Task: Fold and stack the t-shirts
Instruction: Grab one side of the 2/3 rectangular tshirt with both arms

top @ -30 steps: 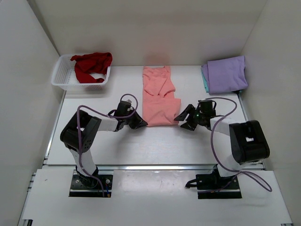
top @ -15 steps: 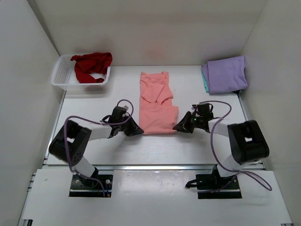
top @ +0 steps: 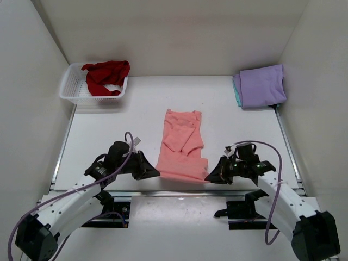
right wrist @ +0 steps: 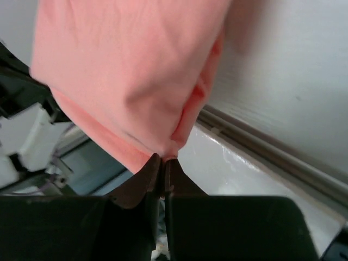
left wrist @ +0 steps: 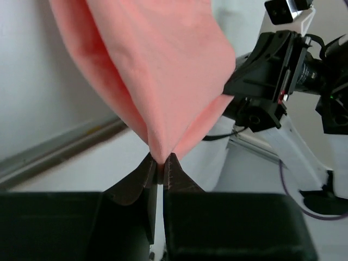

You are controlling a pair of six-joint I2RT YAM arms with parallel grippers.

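Observation:
A salmon-pink t-shirt (top: 182, 145), partly folded with its sleeves laid in, lies lengthwise down the middle of the table. My left gripper (top: 154, 173) is shut on its near left corner (left wrist: 163, 125). At the near right corner (right wrist: 163, 109) my right gripper (top: 209, 178) is also shut on the cloth. Both corners are held up above the table near its near edge. A dark red t-shirt (top: 104, 76) lies crumpled in the white basket (top: 72, 87) at the far left. A folded lavender-purple t-shirt (top: 262, 86) rests at the far right on a teal t-shirt (top: 237, 92), of which only an edge shows.
The table's metal front rail (top: 179, 192) runs just under both grippers. White walls close in the left, right and far sides. The opposite arm (left wrist: 283, 60) shows in the left wrist view.
Both arms have drawn back toward the near edge, dragging the salmon-pink t-shirt toward me. The right gripper, open a second ago, has shut on the shirt's corner.

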